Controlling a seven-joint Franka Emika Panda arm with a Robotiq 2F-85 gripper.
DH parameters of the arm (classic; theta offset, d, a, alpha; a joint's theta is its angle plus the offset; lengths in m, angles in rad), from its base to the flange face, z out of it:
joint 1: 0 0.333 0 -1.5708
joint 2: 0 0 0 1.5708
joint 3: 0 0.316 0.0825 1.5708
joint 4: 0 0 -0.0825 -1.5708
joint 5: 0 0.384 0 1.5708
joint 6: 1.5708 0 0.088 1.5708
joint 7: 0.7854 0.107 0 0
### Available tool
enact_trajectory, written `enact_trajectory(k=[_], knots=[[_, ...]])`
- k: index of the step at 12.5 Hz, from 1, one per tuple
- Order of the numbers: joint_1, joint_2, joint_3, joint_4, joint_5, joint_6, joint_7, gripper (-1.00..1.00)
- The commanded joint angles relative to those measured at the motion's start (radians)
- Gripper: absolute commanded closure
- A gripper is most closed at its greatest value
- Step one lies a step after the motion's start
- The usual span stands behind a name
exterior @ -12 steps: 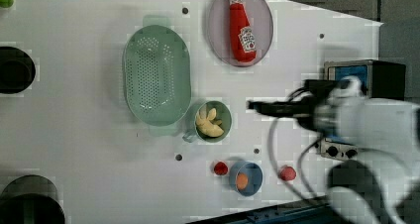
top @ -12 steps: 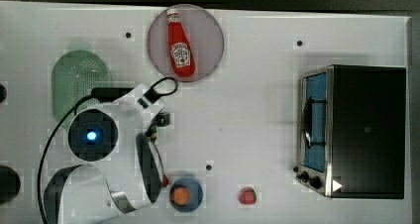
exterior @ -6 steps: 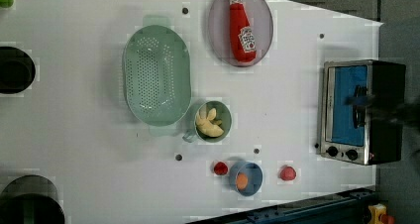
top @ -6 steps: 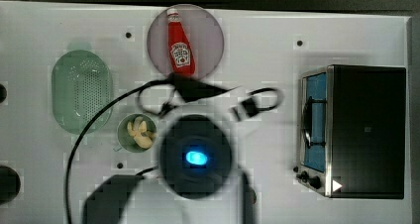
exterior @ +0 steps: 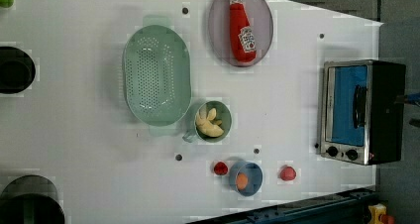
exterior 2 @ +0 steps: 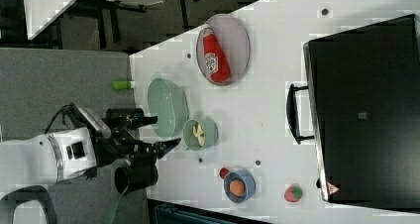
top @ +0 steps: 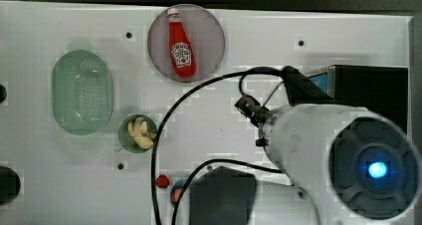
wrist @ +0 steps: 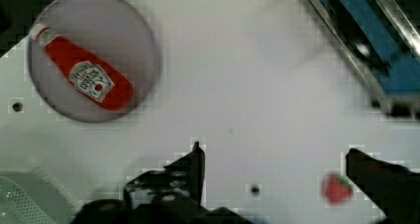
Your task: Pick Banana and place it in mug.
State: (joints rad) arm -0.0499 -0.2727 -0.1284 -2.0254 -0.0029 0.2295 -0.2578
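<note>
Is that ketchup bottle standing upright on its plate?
No, in the left view the ketchup bottle lies flat on its side on the round grey plate, cap pointing toward the table's far edge.

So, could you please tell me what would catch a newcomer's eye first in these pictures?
Probably the red ketchup bottle lying on its round grey plate at the left view's top. Next, the banana sitting inside the green mug, right beside the perforated colander, and the blue-doored toaster oven at the left view's right.
</note>
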Motion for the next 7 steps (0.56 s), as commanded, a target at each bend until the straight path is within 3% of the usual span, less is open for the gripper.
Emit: enact_trajectory(k=[1,7], knots=[[0.036,-0.013,0.037,0.053,-0.01,-0.08,0.191,-1.0],[0.038,-0.012,0.043,0.065,-0.025,-0.138,0.19,-1.0]])
